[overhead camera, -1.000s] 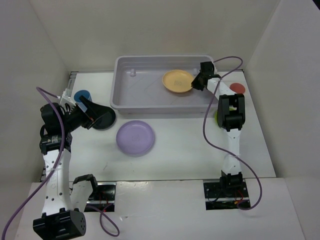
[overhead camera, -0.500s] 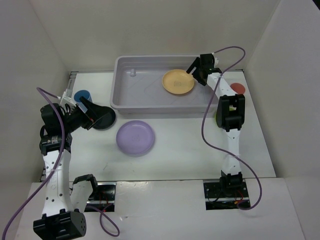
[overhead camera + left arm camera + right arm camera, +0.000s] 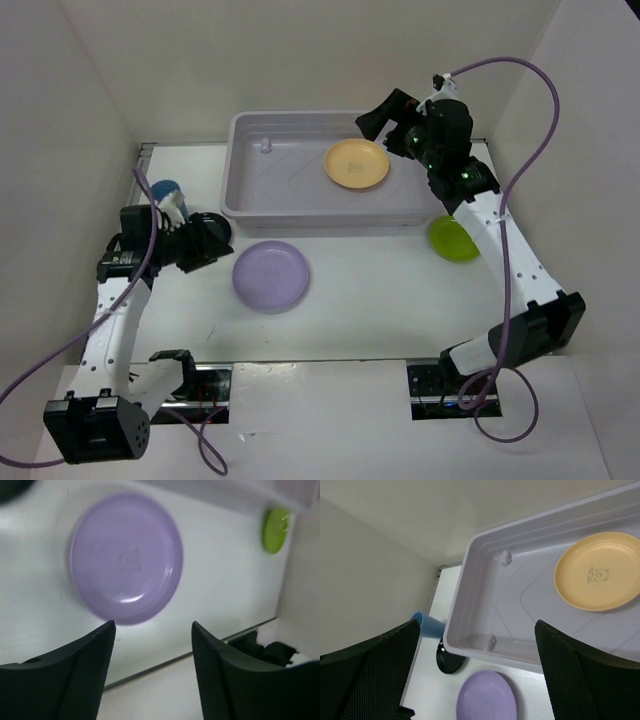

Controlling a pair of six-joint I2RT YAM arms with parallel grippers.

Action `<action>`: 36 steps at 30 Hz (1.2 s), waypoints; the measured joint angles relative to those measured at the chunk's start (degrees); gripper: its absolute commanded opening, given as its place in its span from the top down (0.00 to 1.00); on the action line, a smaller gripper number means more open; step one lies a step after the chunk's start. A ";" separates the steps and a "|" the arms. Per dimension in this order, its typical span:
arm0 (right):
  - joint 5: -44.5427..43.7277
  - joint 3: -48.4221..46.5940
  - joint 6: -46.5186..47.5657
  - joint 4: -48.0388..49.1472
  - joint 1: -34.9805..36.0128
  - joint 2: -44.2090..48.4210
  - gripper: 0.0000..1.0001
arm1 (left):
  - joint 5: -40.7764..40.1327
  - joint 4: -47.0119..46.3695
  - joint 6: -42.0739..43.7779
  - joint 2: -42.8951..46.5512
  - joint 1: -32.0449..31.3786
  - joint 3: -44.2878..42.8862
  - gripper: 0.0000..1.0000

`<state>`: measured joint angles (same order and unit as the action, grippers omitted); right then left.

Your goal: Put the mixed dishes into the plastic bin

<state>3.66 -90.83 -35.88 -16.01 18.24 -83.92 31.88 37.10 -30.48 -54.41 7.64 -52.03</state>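
Note:
The plastic bin (image 3: 300, 195) stands at the back of the table with a yellow-orange plate (image 3: 356, 163) lying inside it. My right gripper (image 3: 385, 112) hovers open above the bin's right end; from its wrist I look down into the bin (image 3: 485, 605) at the yellow-orange plate (image 3: 600, 572). A lilac plate (image 3: 270, 276) and a lime green plate (image 3: 453, 238) lie on the table in front of the bin. My left gripper (image 3: 203, 247) is over the black plate (image 3: 220, 227), jaws apart with nothing between them, and its view faces the lilac plate (image 3: 126, 557). A blue cup (image 3: 165, 192) stands behind it.
White walls close in the table on the left, back and right. The front table edge and the arm bases (image 3: 190, 375) are near the bottom. From the right wrist, the blue cup (image 3: 427, 625) and black plate (image 3: 450, 660) sit left of the bin.
My right gripper opened, left the yellow-orange plate in the bin and rose back away from it. My left arm shifted forward and right over the black plate, its jaws narrowing a little.

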 measured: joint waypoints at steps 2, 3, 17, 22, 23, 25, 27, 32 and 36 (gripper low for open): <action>-0.15 3.50 0.46 -0.02 0.15 3.19 0.00 | -3.45 1.90 0.26 -0.87 -3.78 2.10 0.22; -0.15 4.74 0.61 -0.28 0.15 3.96 0.00 | -4.94 2.64 0.17 -1.73 -5.97 2.95 0.16; 2.49 8.72 2.40 -2.75 0.15 5.49 0.00 | -26.97 0.98 -10.27 -24.59 -29.81 3.65 0.12; 3.17 8.72 3.23 -2.89 0.15 5.68 0.00 | -28.76 -1.38 -11.91 -26.10 -29.97 3.65 0.15; 3.30 8.72 3.45 -2.93 0.15 5.68 0.00 | -28.89 -1.57 -12.09 -26.34 -29.97 3.67 0.15; 3.45 8.72 3.82 -2.95 0.15 5.68 0.00 | -29.09 -2.12 -12.81 -26.56 -29.97 3.76 0.17; 3.58 8.72 3.98 -2.97 0.15 5.68 0.00 | -29.16 -2.93 -13.49 -26.64 -29.97 4.11 0.18; 4.22 8.72 4.07 -3.02 0.15 5.68 0.00 | -29.57 -4.13 -13.97 -28.15 -29.97 5.90 0.19; 4.61 8.72 4.09 -3.13 0.15 5.68 0.00 | -30.10 -3.65 -14.95 -27.43 -29.97 6.40 0.19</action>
<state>8.27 -82.11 -31.79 -19.14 18.39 -78.24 1.78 33.45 -45.43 -81.84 -22.33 -45.63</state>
